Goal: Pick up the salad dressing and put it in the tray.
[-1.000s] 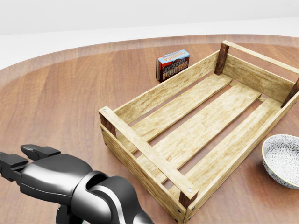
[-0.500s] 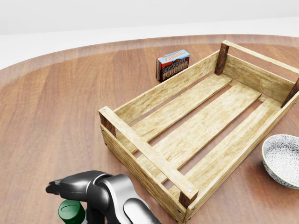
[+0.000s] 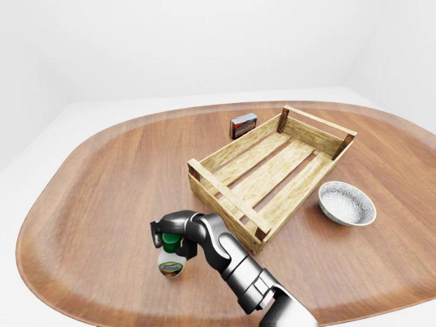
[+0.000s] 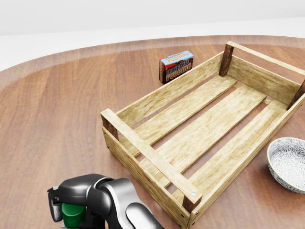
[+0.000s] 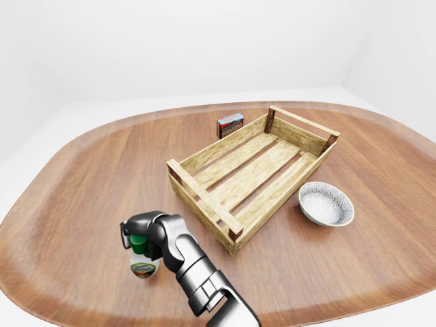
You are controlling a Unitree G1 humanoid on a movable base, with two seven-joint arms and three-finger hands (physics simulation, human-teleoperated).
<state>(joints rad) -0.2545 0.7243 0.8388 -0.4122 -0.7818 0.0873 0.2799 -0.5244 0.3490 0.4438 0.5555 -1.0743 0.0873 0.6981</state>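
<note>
White walls, plain room; big oval wood table (image 3: 102,177) w/ glossy reddish grain fills all views.

Key relation: the bottle (image 3: 172,259) of dressing stands upright nr the table's lower left in the left-eye view, long axis vertical, green cap up, white body w/ a label below. The hand (image 3: 172,233) sits right at the cap/neck, so the bottle is directly under and between its fingers, not off to a side. Arm enters from the bottom edge, right of centre in both eye views; by the rig's layout I'd judge it the right arm, tho not certain. Other hand not visible.

Hand state: dark fingers wrap round the cap; in the head view they stand on both sides of the green cap (image 4: 72,214). Looks closed on it, but whether the grip is firm can't be told. Bottle base seems on the table; lift not evident.

Crate (image 3: 225,195): the tray, rough pale slatted wood, dark corner posts, open top, nothing in it. It lies up and right of the bottle, near but apart; its short end wall is the closest side.

Other stuff: small pudding box (image 3: 243,125) just beyond the crate's far long wall; speckled ceramic bowl (image 3: 347,204) right of the crate.

Judgement: next move = raise straight up to clear the end wall, then carry up-right over the slats. Gripping by the cap on smooth plastic could let the bottle swing or slip.
</note>
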